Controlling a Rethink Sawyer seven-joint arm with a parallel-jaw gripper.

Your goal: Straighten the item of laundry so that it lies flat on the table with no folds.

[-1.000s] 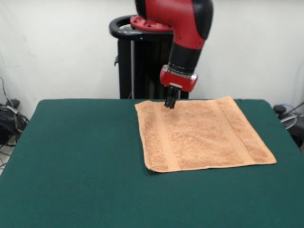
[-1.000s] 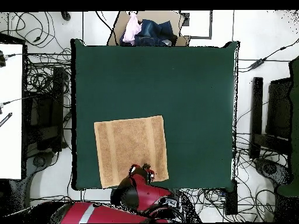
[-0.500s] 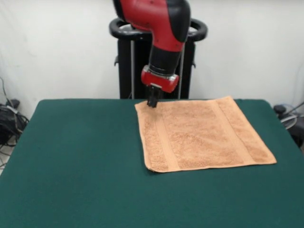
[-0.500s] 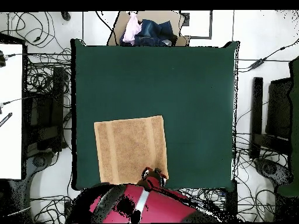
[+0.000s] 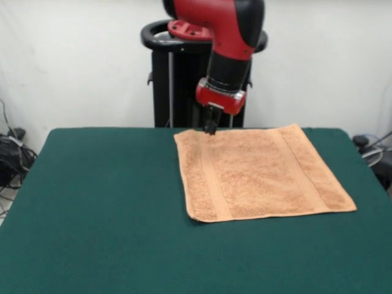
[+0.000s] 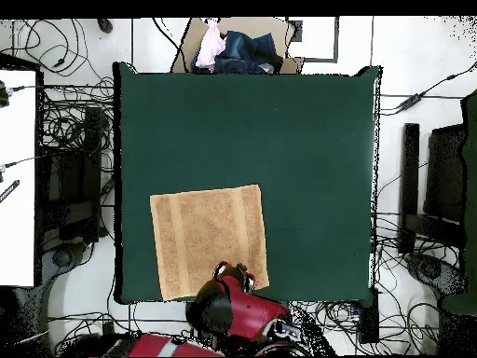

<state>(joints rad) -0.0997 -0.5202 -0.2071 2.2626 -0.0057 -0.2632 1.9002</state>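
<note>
The peach-orange towel [image 5: 263, 171] lies spread flat on the dark green table [image 5: 92, 214], right of centre and close to the far edge. Its band stripes run front to back, and no fold shows. In the overhead view the towel [image 6: 210, 240] sits at the lower left of the table [image 6: 279, 130], near the robot's side. My gripper [image 5: 211, 127] hangs from the red arm just above the towel's far edge, near its far left corner. It holds nothing that I can see. In the overhead view the gripper [image 6: 235, 271] shows at the towel's bottom edge, mostly under the arm.
The black pedestal [image 5: 177, 79] stands behind the table's far edge. In the overhead view a box of clothes [image 6: 233, 47] sits beyond the table's top edge. Cables lie on the floor around the table, and a white desk [image 6: 14, 177] stands at the left.
In the front view, the gripper swung left along the towel's far edge, then came partway back to the right. The towel has not visibly moved.
</note>
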